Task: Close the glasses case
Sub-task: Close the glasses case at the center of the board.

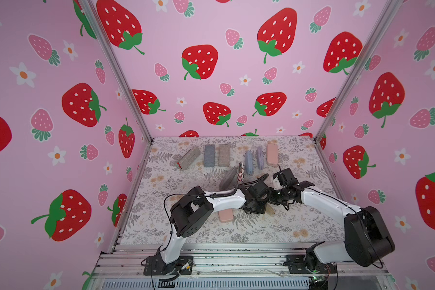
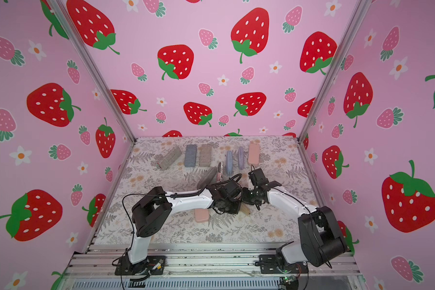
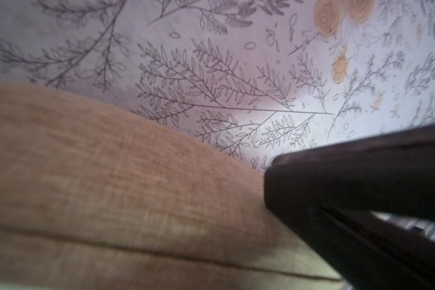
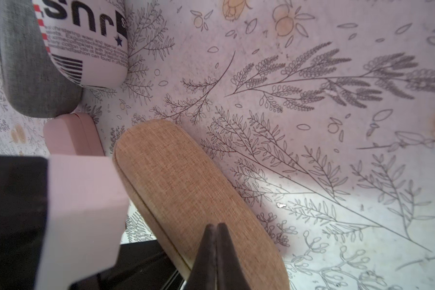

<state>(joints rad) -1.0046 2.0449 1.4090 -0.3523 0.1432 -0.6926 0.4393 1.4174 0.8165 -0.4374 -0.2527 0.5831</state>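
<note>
Case (image 4: 194,195): an oblong with rounded ends, covered in coarse tan woven cloth, its two halves meeting along a thin seam. It lies flat on the floral table (image 4: 312,125). In both top views only a tip of the case (image 1: 271,211) (image 2: 245,210) shows, lower centre, under the meeting wrists. The right gripper (image 4: 216,227) has its dark tapered fingers pressed together, with the tips over the case's top near one end; whether they touch it I cannot tell. The left gripper (image 3: 270,180), blurred, is open, one finger's tip at the case's edge. Upper left in the right wrist view lie a smooth pink case (image 4: 70,133), a grey cloth case (image 4: 35,75) and a printed case (image 4: 86,42).
</note>
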